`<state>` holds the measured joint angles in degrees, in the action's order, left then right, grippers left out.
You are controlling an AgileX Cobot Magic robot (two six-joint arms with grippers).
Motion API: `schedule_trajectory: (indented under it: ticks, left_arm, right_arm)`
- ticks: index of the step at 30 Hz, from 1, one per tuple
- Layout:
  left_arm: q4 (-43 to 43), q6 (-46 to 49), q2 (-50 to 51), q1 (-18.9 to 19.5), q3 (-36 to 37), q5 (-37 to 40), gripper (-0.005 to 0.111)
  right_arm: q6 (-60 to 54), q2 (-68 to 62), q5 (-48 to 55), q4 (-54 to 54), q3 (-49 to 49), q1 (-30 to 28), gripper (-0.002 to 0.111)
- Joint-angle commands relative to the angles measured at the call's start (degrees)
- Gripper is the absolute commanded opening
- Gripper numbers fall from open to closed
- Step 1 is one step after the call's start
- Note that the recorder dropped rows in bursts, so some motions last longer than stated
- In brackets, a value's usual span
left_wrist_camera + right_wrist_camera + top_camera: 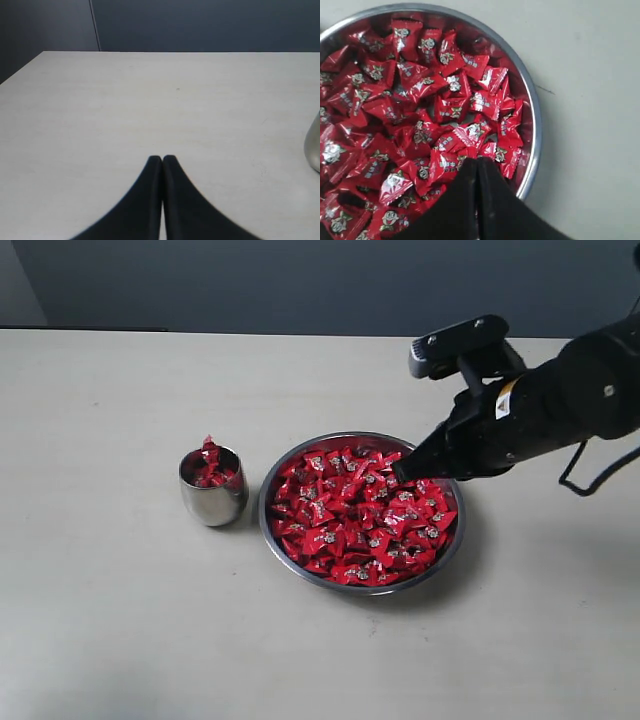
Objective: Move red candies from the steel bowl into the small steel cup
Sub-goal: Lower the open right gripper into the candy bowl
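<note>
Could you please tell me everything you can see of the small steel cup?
The small steel cup is a handleless tumbler of shiny metal with a rounded body and an open round mouth. It stands upright on the pale table, just left of the steel bowl, with a narrow gap between them. It holds red candies, mostly below its rim, with one sticking up above it. Nothing else touches it.

- Left wrist view: I get only a sliver of the small steel cup; the picture's edge cuts off the rest.
- Right wrist view: the steel bowl runs off the picture, and the right gripper hides part of its rim.
- Exterior view: the red candies bury the bowl's floor; I can't read their whitish marks.
</note>
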<state>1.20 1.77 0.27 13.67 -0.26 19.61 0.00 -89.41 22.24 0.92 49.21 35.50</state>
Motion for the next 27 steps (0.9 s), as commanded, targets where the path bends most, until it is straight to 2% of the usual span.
schedule_trajectory:
  ticks: [1, 6, 12, 27]
  left_arm:
    - [0.1, -0.1, -0.3, -0.5, 0.3, -0.5, 0.0]
    - [0.1, -0.1, -0.3, -0.5, 0.3, -0.5, 0.0]
    - [0.1, -0.1, -0.3, -0.5, 0.3, -0.5, 0.0]
    - [0.1, -0.1, -0.3, -0.5, 0.3, -0.5, 0.0]
  right_arm:
    - [-0.4, -6.3, -2.5, -1.8, 0.9, -0.4, -0.001]
    - [-0.8, -11.7, 2.2, -6.0, 5.6, 0.0, -0.001]
    - [-9.2, -12.4, 3.3, -12.8, 10.2, 2.0, -0.001]
    - [-14.0, -19.0, 11.6, -14.7, 20.2, 3.9, -0.001]
